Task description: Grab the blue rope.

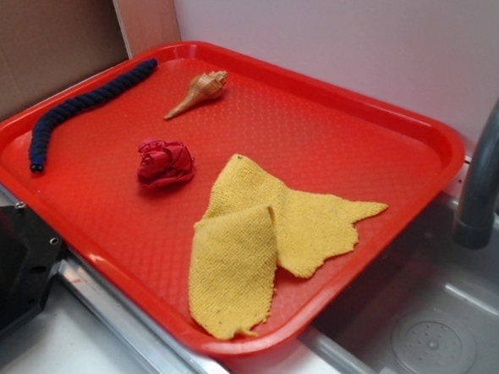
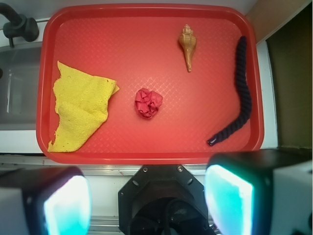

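The blue rope (image 1: 81,107) is a dark navy twisted cord, gently curved, lying along the left edge of the red tray (image 1: 324,77). From the wrist camera the blue rope (image 2: 243,93) runs down the right side of the tray (image 2: 146,157). My gripper (image 2: 146,198) hangs high above the tray's near edge, well short of the rope. It is open, and nothing is between its pale cyan pads (image 2: 230,196). It does not show in the exterior view.
On the tray also lie a tan seashell (image 1: 199,91), a crumpled red fabric ball (image 1: 164,162) and a folded yellow cloth (image 1: 255,238). A steel sink (image 1: 427,333) with a grey faucet (image 1: 488,159) is at the right. A cardboard wall (image 1: 39,30) stands behind the rope.
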### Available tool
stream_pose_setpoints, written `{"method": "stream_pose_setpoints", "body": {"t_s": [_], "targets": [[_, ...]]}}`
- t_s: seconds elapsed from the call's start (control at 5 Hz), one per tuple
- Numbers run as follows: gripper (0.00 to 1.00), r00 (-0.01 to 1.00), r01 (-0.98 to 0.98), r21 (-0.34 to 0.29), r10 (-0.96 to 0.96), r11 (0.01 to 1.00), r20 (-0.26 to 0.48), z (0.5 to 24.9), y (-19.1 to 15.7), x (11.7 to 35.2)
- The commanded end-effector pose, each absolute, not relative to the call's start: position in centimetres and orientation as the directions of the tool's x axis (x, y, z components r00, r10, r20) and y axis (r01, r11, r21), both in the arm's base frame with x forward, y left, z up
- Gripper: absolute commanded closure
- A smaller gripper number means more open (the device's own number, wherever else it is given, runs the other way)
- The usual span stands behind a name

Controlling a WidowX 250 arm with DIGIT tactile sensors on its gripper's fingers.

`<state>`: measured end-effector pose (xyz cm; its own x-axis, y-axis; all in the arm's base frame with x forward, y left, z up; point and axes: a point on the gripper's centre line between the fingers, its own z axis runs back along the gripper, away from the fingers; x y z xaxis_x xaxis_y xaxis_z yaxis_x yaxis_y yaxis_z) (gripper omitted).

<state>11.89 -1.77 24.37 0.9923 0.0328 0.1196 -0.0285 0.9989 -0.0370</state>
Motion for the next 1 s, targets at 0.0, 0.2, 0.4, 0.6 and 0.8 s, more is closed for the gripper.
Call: {"method": "stream_pose_setpoints", "body": {"t_s": [0.0,0.2,0.4,0.6,0.8], "targets": [[0.0,0.992,-0.029,-0.037,0.033,0.999,0.12,24.4,-1.8,11.9],[0.0,0.959,-0.274,0.028,0.271,0.961,0.089,20.6,2.6,13.2],[0.0,0.862,-0.505,-0.038,0.506,0.862,0.021,17.4,6.5,13.3],[0.0,0.709,-0.703,0.009,0.7,0.711,0.084,14.3,9.9,12.6],[0.0,0.648,-0.76,0.026,0.756,0.649,0.088,11.7,11.9,11.8]]}}
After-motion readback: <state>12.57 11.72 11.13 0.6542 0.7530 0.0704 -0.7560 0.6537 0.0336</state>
